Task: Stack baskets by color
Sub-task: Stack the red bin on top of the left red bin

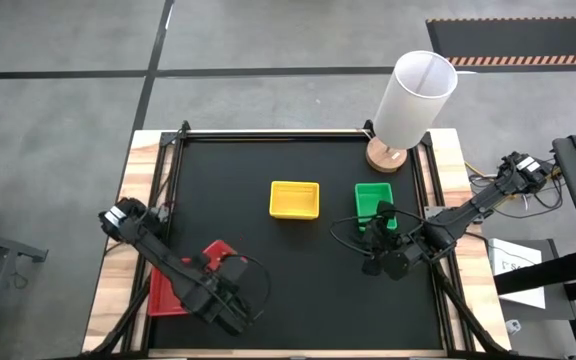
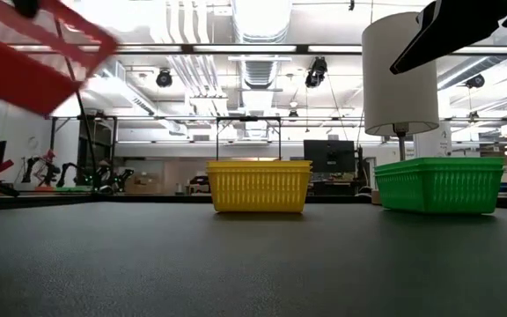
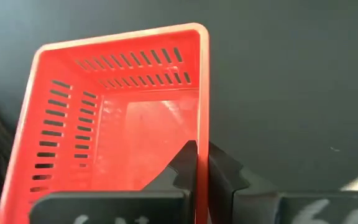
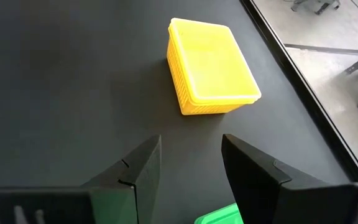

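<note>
Overhead first: left gripper (image 1: pixel 230 292) sat at the near-left of the black mat (image 1: pixel 268 290), fingers pinched together on the rim of a red basket (image 1: pixel 173 290). No other red basket lay beneath it. Right gripper (image 1: pixel 380 242) hung just above the near edge of the green baskets (image 1: pixel 373 199), jaws apart, holding nothing. Yellow baskets (image 1: pixel 294 199) sat just beyond it to its left. Tall white cylinder (image 1: pixel 415 100) on a wooden base stood past the green pile, at the table's far edge.

Table-level view: the red basket (image 2: pixel 33 62) was tilted and clear of the mat, hanging from one wall. Yellow (image 2: pixel 259 186) and green (image 2: pixel 438 184) piles sat flat, apart from each other. Behind them was an open workshop with ceiling ducts, lamps and benches; no person showed.

Left wrist view: one finger (image 3: pixel 179 168) was inside the red basket (image 3: pixel 117 118) and one outside, clamped on the thin side wall.

Right wrist view: the open fingers (image 4: pixel 135 168) framed bare mat, with the yellow pile (image 4: pixel 211 65) well ahead and a green corner (image 4: pixel 219 214) right under them.

Judgement: the baskets look light, thin-walled and somewhat flexible. A rim pinch on a long wall suits them, but they tip when lifted that way. The mat looks matte and flat, probably not slippery.
</note>
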Controlling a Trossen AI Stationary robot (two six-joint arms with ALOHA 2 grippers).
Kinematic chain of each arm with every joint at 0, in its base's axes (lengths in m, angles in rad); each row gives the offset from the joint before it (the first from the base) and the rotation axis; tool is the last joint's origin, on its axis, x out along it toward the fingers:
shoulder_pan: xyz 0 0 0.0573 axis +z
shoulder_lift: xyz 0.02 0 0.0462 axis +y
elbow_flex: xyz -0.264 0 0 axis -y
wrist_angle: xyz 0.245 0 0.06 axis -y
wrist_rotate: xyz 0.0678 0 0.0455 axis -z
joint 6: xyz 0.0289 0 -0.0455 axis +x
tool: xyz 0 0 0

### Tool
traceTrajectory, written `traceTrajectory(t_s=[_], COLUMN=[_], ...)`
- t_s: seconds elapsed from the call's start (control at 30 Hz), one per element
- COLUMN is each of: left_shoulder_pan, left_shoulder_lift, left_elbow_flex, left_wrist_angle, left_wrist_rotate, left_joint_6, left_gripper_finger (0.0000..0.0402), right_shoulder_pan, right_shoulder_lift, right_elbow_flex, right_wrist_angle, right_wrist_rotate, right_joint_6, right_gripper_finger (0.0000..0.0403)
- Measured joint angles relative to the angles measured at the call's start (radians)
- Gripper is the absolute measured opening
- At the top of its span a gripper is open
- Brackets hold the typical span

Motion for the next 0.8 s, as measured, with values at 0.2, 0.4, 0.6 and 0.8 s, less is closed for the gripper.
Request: traceTrajectory(t_s=[0.2,0.4,0.6,0.8], left_shoulder_pan=[-0.042,-0.094,-0.143,-0.182], left_shoulder_lift=[-0.011,-0.042,-0.106,-0.161], left_elbow_flex=[-0.040,-0.088,-0.178,-0.313], left_wrist_angle=[0.002,0.000,0.002,0.000], left_wrist_rotate=[0.247,0.320,0.361,0.361], left_joint_6=[-0.184,-0.329,-0.480,-0.661], left_gripper_finger=[0.0000,0.0000,0.0000,0.0000], right_shoulder_pan=[0.000,0.000,0.000,0.000], right_shoulder_lift=[0.000,0.000,0.000,0.000], right_elbow_flex=[-0.002,-0.002,-0.002,-0.002], right_wrist_angle=[0.006,0.006,0.008,0.009], right_wrist_rotate=[0.001,0.000,0.000,0.000], right_joint_6=[-0.004,-0.004,-0.004,-0.004], right_gripper_finger=[0.0162,0.0164,0.0162,0.0160])
